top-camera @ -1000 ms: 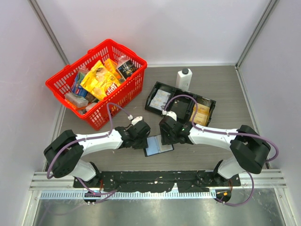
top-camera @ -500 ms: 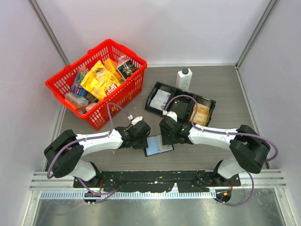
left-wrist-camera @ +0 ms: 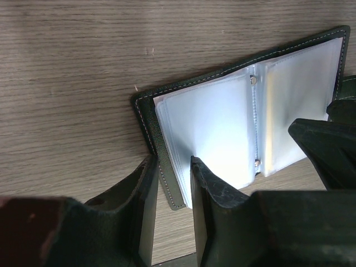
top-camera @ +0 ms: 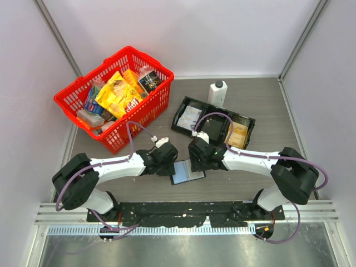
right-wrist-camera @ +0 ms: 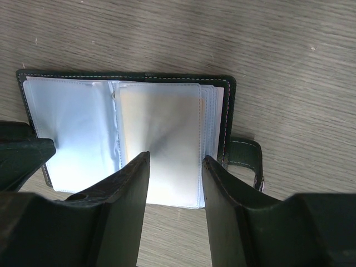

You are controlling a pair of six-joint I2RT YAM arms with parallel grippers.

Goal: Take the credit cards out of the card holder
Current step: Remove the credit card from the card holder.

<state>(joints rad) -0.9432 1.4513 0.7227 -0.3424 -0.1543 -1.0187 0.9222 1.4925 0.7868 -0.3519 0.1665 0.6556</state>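
The black card holder (top-camera: pixel 186 173) lies open on the table between my two grippers. In the left wrist view its clear sleeves (left-wrist-camera: pixel 222 122) look light blue. My left gripper (left-wrist-camera: pixel 171 164) is narrowly open, its fingers straddling the holder's left cover edge. In the top view it (top-camera: pixel 171 167) sits at that edge. My right gripper (right-wrist-camera: pixel 175 158) is open over the right page, where a pale golden-grey card (right-wrist-camera: pixel 161 125) sits in its sleeve. The snap tab (right-wrist-camera: pixel 247 158) sticks out to the right. In the top view the right gripper (top-camera: pixel 196 162) is at the holder's far right corner.
A long black tray (top-camera: pixel 178 115) behind the holder holds a light card (top-camera: pixel 192 115) and a golden-yellow card (top-camera: pixel 238 134). A white bottle with a black cap (top-camera: pixel 217 93) stands behind it. A red basket (top-camera: pixel 114 97) full of packets is at the back left.
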